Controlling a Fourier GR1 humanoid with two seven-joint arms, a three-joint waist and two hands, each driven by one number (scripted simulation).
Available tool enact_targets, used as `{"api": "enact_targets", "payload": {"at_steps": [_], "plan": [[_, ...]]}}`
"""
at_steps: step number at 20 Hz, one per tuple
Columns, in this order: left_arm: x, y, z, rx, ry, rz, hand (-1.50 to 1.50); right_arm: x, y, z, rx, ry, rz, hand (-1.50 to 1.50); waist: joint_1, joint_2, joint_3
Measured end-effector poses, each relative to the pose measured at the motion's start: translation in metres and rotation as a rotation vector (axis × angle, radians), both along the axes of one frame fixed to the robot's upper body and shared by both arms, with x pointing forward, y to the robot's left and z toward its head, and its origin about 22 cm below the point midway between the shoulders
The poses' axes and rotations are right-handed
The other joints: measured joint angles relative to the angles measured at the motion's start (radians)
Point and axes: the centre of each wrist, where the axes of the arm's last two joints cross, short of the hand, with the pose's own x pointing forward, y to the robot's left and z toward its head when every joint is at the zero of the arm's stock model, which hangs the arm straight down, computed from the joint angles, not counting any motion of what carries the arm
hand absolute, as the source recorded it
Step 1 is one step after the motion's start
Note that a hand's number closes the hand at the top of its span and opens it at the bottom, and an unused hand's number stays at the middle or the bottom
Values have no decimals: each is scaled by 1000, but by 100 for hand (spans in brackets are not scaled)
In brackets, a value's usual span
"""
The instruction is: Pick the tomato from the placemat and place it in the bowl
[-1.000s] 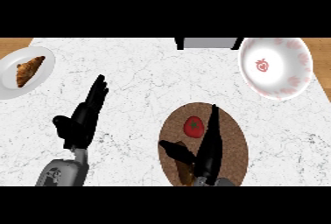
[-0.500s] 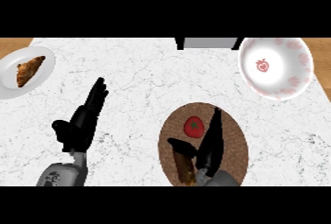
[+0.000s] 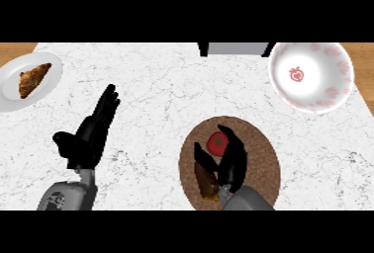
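Right hand at the tomato on the placemat — bowl far right, nothing in it yet.

Nearest me, my right hand (image 3: 232, 160) sits over the brown oval placemat (image 3: 259, 168), fingers curving round the red tomato (image 3: 217, 142) from its right side, thumb to its left; I can't tell whether they touch it. A brown item lies under the wrist, unclear. My left hand (image 3: 91, 133) rests open, fingers straight, over bare white marbled counter (image 3: 161, 94). Farther out — left edge, a white plate (image 3: 11, 91) with a croissant (image 3: 33, 79); right, the white bowl (image 3: 321, 94) with red print; a grey box (image 3: 234, 48) at the back edge, wood beyond the corners.
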Motion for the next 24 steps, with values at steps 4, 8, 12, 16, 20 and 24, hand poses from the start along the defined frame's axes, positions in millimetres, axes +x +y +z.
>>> {"api": "enact_targets", "payload": {"at_steps": [4, 8, 12, 16, 20, 24], "plan": [[-2, 0, -3, 1, 3, 2, 0, 3, 3, -3, -56, 0, 74, 150, -1, -2, -2], [0, 0, -4, 2, 0, -3, 0, 2, 2, -4, -74, -54, 173, 150, 0, -1, -1], [2, -6, -3, -6, -2, -19, 0, -10, -10, -1, -189, -210, 474, 150, 14, 5, 5], [2, -6, -4, -10, -3, -17, 0, -23, -36, 0, -249, -349, 741, 150, 17, 9, 7], [0, 0, -6, -2, -4, -8, 0, -29, -63, 6, -220, -528, 899, 150, 11, 10, 8], [-1, 5, -5, -2, -2, 1, 0, -40, -94, 8, -205, -721, 978, 150, -3, 7, 7]]}}
